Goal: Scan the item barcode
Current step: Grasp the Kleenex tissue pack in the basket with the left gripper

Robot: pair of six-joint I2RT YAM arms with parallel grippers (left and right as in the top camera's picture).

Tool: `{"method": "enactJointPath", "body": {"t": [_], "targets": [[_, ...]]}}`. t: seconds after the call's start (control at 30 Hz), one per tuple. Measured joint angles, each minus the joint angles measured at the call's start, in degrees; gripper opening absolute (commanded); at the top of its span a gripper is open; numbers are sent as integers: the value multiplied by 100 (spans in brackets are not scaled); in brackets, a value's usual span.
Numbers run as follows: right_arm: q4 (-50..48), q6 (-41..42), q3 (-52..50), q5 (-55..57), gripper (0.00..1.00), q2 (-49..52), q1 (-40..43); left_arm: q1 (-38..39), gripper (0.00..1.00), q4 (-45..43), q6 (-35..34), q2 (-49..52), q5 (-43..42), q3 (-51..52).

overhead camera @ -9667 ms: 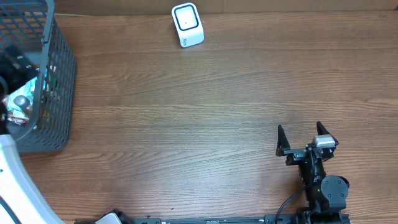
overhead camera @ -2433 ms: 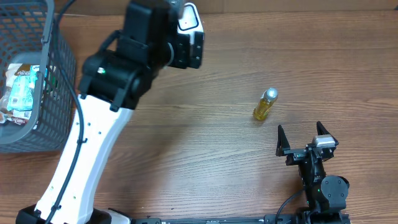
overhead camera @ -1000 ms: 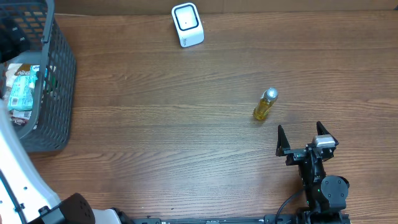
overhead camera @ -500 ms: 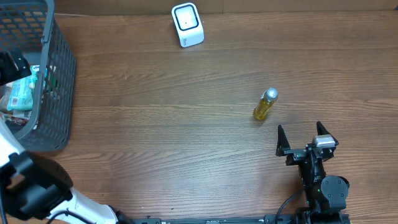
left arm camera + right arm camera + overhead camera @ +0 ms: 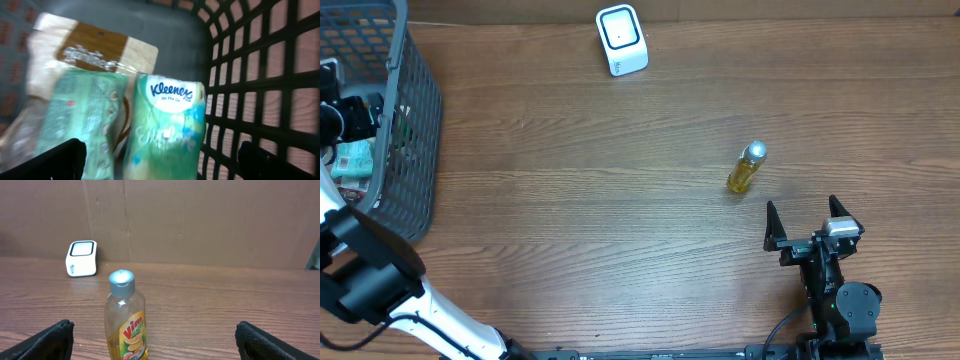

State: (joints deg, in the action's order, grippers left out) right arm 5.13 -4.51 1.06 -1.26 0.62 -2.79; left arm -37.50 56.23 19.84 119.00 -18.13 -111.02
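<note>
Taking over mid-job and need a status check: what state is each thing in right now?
Vim bottle: upright, cap on.
Scanner: standing, nothing in front of it.
Basket: holds packets.
Kleenex pack: lying in basket.
Left gripper: open, empty, over Kleenex pack.
Right gripper: open, empty, apart from bottle.

A mock shop checkout on a wooden table: barcode scanner, shopping basket of packaged goods, cardboard backdrop.

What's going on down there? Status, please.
Left fingers open above green Kleenex tissue pack in grey mesh basket. Right fingers open, facing upright yellow soap bottle. White box scanner unobstructed.
</note>
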Motion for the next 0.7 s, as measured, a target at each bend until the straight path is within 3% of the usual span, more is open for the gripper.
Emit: {"method": "enactJointPath", "body": {"t": [0.7], "targets": [[0, -2, 0, 0, 100, 0, 2, 0, 100, -50, 313, 619, -363, 2]]}}
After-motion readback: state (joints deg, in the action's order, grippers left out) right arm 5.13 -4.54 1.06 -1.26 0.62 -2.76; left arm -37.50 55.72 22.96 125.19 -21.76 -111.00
